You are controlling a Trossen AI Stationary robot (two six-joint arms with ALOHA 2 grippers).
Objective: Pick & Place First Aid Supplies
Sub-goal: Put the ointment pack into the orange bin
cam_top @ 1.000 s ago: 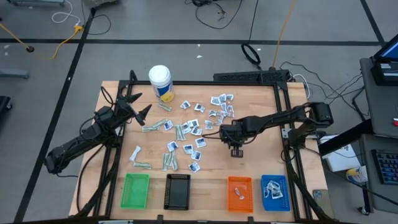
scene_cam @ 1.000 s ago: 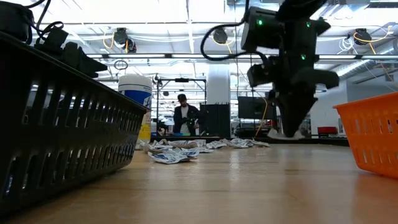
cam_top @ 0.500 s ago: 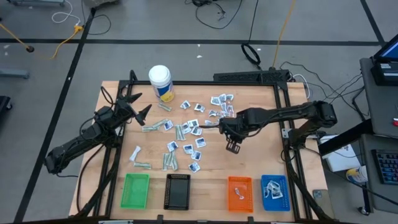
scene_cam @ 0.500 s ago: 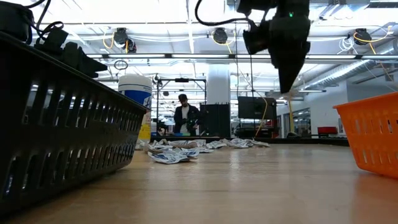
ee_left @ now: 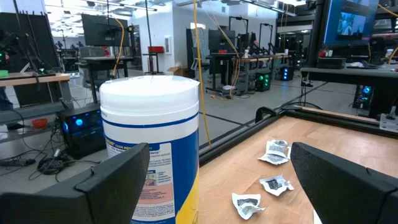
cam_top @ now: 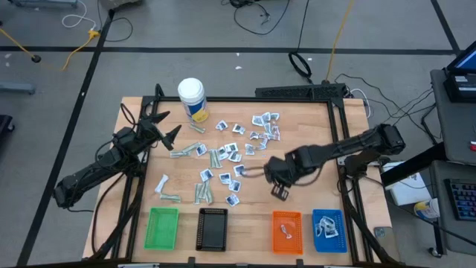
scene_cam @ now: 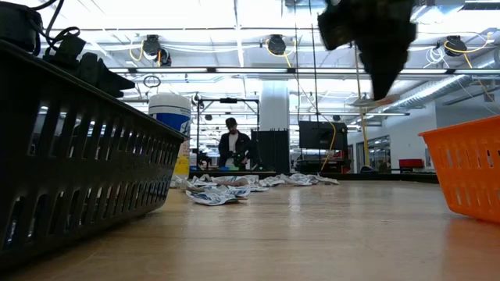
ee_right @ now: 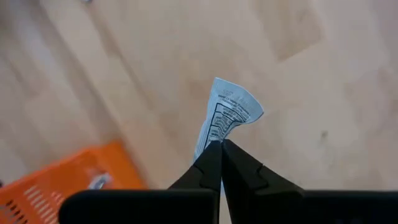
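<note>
Dark metal jaws of the right gripper [ee_right: 219, 149] were pressed together on the corner of a small white-and-blue printed paper sachet [ee_right: 227, 114], which stuck out straight ahead of the tips, its long axis in line with them. The gripper [cam_top: 280, 189] hung above bare pale wooden table [cam_top: 312, 126], between the scatter of loose first aid sachets and strips [cam_top: 227, 156] and the row of trays at the near edge. The orange slotted plastic tray [cam_top: 286, 230] lay nearest, just towards the table's near edge from the jaws; the blue plastic tray [cam_top: 329, 230] sat beside it. The carried sachet probably belonged in one of these two.

The left gripper [cam_top: 158, 129] waited with jaws wide apart by the tall white bottle with a yellow label [cam_top: 193, 99], far from the trays.
</note>
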